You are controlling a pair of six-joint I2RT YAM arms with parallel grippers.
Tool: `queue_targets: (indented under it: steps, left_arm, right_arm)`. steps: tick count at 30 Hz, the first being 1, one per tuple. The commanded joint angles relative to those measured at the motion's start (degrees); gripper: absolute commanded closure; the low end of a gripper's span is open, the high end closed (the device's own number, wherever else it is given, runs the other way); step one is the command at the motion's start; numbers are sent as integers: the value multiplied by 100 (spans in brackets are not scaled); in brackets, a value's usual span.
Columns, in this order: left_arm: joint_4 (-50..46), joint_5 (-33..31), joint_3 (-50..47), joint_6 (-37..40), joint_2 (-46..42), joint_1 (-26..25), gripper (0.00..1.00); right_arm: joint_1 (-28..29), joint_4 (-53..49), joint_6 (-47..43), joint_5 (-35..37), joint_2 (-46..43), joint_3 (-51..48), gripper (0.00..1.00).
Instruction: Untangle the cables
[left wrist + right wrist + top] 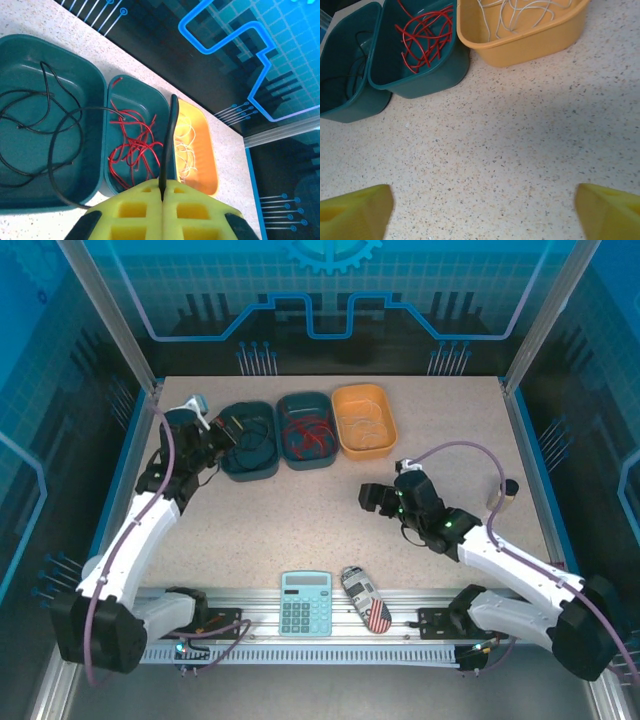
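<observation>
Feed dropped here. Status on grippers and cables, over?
Left gripper shut on black cable. Right gripper open, empty, over the table. Red cables in teal bin, pale cables in orange bin. Nothing blocking.

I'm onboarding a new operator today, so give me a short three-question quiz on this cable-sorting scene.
1. True or false: the thin red cables lie in the middle teal plastic tub.
2. Which cable is pinched in the left gripper? A) red B) black C) pale
3. Fill in: the right gripper hangs ___ over the speckled table.
Key: 1 true; 2 B, the thin black cable; 3 open.
</observation>
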Motion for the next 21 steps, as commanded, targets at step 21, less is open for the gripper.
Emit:
queue_targets:
  steps: [21]
  left_arm:
    - [925,-1247,316,-904,1681,105,100]
  right_arm:
    - [-166,-1127,196,551,-698,-98,0]
